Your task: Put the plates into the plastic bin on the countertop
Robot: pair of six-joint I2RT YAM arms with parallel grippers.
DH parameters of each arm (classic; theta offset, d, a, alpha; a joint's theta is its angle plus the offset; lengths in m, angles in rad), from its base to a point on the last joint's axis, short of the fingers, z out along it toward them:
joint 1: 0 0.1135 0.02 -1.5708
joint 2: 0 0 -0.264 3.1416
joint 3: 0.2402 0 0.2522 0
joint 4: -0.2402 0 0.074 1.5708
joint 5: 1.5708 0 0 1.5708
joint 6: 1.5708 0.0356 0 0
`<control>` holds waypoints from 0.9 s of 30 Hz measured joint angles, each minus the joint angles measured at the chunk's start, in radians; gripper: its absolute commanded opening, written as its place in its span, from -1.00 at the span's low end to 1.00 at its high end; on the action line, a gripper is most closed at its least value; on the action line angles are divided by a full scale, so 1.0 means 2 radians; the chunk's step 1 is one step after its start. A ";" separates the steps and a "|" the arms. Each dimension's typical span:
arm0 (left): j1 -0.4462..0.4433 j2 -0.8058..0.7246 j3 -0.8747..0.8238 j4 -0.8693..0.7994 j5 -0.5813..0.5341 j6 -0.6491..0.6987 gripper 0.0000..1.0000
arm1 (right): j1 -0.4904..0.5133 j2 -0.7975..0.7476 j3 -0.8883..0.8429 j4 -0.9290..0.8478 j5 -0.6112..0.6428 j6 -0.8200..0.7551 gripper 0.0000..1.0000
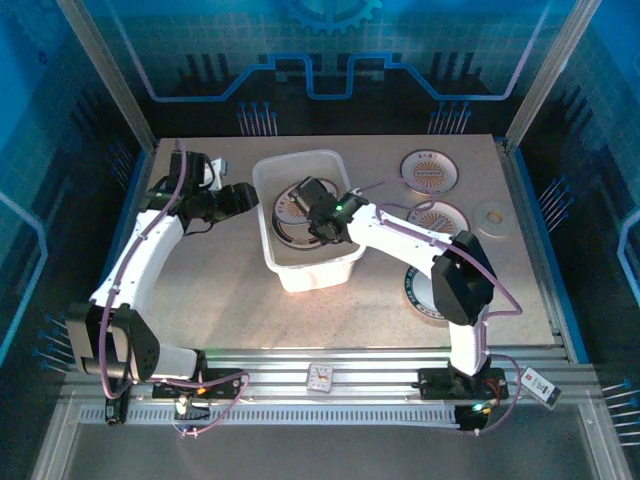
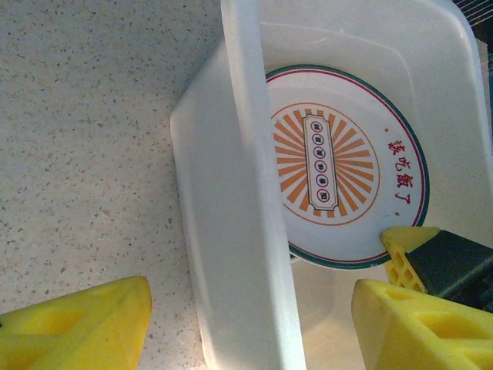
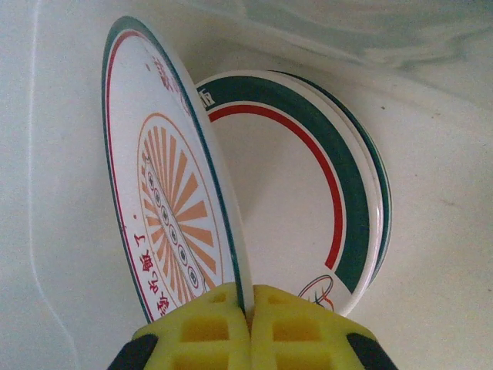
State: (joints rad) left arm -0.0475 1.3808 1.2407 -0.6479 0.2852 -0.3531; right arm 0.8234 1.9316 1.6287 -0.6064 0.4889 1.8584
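The plastic bin (image 1: 312,272) stands on the countertop (image 1: 225,290) at mid-table. My right gripper (image 3: 248,310) reaches down into it, shut on the rim of a white plate with an orange sunburst centre (image 3: 173,208), which it holds tilted on edge. Under that plate a green-banded plate (image 3: 350,200) lies flat on the bin floor. My left gripper (image 2: 250,333) is open and hovers just outside the bin's left wall (image 2: 239,231), neither yellow finger (image 2: 77,324) touching it. In the left wrist view the sunburst plate (image 2: 339,166) shows inside the bin. From above, the right gripper (image 1: 320,218) is over the bin and the left gripper (image 1: 243,197) is at its left wall.
More plates lie on the right of the table: one at the back (image 1: 430,170), one beside it (image 1: 440,216) and one partly under the right arm (image 1: 422,290). A small pale disc (image 1: 492,215) sits near the right edge. Frame rails run along the front.
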 measured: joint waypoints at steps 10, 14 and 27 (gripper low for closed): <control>0.003 0.000 0.000 -0.001 0.000 0.006 0.41 | 0.000 0.028 0.052 -0.051 -0.005 0.023 -1.00; 0.003 0.000 0.000 -0.001 0.000 0.006 0.41 | 0.000 0.028 0.057 -0.059 -0.011 0.035 -1.00; 0.003 0.000 -0.002 0.000 0.004 0.006 0.42 | 0.000 0.033 0.076 -0.076 -0.021 0.077 -1.00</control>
State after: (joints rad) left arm -0.0418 1.3808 1.2377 -0.6472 0.2939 -0.3408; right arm 0.8234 1.9968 1.7809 -0.7578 0.4477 2.0129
